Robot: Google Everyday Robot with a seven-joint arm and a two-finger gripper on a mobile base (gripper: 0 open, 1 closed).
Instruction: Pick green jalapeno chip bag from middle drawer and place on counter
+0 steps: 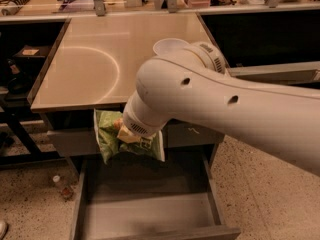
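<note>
Speckled floor [260,184] surrounds the open middle drawer [150,216], a grey metal tray with low straight walls. Above it, level with the front edge of the glossy beige counter [90,69], hangs the crinkly green jalapeno chip bag [106,136]. The gripper [125,133] holds it, jaws clamped on the foil. The bulky white arm [225,109] hides most of a white bowl [170,46].

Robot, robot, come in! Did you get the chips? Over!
Gripper at bag, above drawer. Bag just under counter edge. Bowl on counter, behind arm.
</note>
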